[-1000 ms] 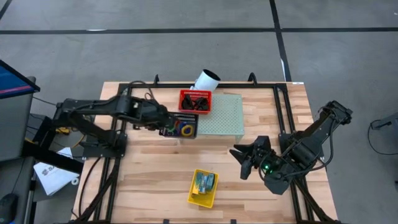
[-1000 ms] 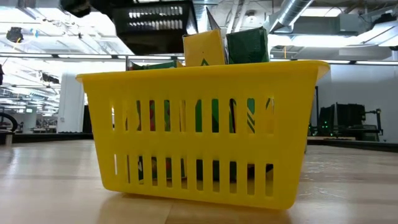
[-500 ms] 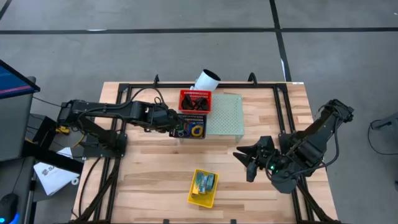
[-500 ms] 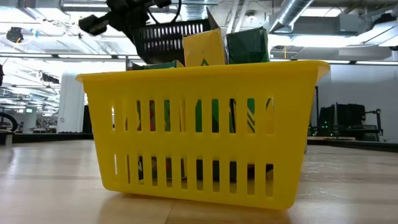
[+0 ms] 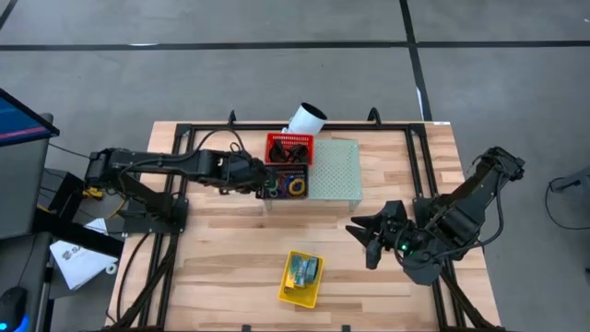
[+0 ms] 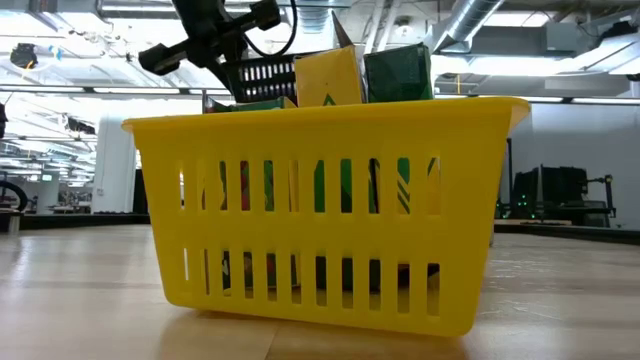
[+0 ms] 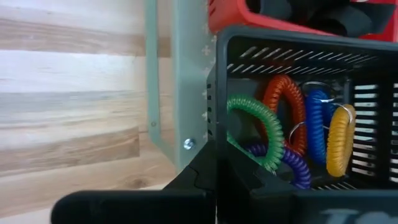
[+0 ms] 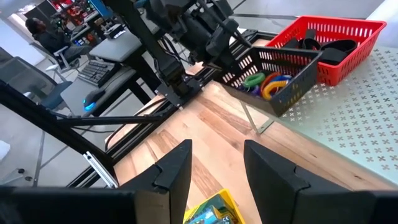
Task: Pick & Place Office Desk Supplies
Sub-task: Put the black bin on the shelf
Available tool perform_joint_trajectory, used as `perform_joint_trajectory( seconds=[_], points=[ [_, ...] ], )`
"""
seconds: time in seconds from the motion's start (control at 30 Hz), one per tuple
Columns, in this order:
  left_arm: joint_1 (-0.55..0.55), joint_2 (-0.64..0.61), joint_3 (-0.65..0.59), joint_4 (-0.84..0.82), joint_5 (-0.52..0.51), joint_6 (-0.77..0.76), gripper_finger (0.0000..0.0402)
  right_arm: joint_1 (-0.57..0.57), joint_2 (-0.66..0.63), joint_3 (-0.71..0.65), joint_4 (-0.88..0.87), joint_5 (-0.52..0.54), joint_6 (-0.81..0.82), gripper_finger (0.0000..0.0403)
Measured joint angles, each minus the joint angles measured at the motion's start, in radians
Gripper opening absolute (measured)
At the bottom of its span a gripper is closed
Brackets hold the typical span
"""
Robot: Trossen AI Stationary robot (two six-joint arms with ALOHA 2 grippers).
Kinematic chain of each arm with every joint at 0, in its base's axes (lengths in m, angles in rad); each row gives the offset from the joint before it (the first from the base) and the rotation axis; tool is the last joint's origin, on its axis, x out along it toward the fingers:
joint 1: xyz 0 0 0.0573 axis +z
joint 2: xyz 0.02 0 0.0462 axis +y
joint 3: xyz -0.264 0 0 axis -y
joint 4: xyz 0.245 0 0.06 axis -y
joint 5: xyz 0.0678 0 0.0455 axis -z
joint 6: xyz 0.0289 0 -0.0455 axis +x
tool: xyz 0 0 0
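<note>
1. The surface (image 5: 230,240) is made of light wooden boards with a black metal frame running along its sides and back. It stands on a grey floor (image 5: 277,74) crossed by dark lines.
2. A yellow basket (image 5: 301,278) sits near the front edge of the surface. It holds yellow and green crayon boxes (image 6: 362,72) that stick up above its rim.
3. A pale green block with little holes (image 5: 334,172) lies at the back of the surface. A red basket (image 5: 289,149) sits at its back left corner with black clips (image 8: 329,48) inside. A white tube (image 5: 305,119) lies just behind the red basket.
4. The left pincer (image 5: 261,179) is shut tight on the edge of a black basket (image 5: 284,185). It holds the basket up in the air, over the left edge of the green block and just in front of the red basket.
5. Inside the black basket are curly loops (image 7: 292,134) in green, orange, blue, yellow and purple.
6. The right pincer (image 5: 364,240) hangs over the right side of the surface, well apart from the baskets. Its fingers (image 8: 177,171) are spread apart and hold nothing.
7. Past the surface, the room has white pipes on the ceiling (image 6: 480,25), a desk with a keyboard (image 8: 102,68), and a person (image 8: 40,28) sitting far off.
</note>
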Motion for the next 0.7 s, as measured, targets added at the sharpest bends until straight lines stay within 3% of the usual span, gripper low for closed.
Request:
perform_joint_trajectory(
  seconds=[0.7],
  points=[
    [0.005,0.023,0.000,0.053,0.027,0.072,0.0021,0.007,0.000,0.000,-0.009,-0.023,-0.026,0.0143]
  ],
)
